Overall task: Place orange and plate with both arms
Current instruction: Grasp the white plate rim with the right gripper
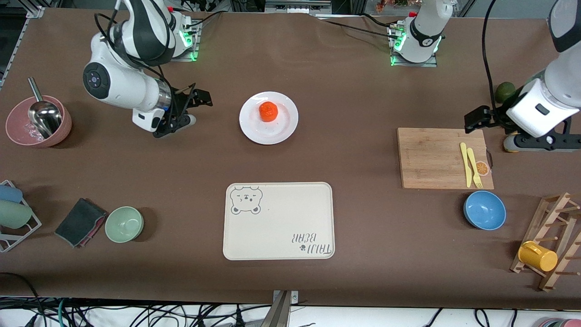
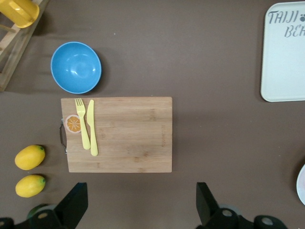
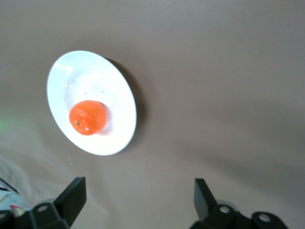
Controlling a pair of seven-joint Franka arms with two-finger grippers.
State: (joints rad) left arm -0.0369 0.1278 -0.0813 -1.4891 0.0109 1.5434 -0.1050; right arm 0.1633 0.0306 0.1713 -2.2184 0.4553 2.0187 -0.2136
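Observation:
The orange [image 1: 268, 111] sits on the white plate [image 1: 281, 129] in the middle of the table, farther from the front camera than the bear tray. In the right wrist view the orange [image 3: 87, 117] rests on the plate [image 3: 95, 71]. My right gripper [image 1: 174, 125] [image 3: 138, 200] is open and empty, hovering over bare table beside the plate toward the right arm's end. My left gripper [image 1: 542, 141] [image 2: 140, 205] is open and empty, over the table by the cutting board's edge toward the left arm's end.
A cream bear tray [image 1: 317, 204] lies nearer the front camera than the plate. A wooden cutting board [image 1: 431, 159] carries a yellow fork and knife. Also here are a blue bowl [image 1: 484, 210], a green bowl [image 1: 124, 224], a pink bowl with ladle [image 1: 18, 131], two lemons [image 2: 29, 157], and a mug rack [image 1: 551, 240].

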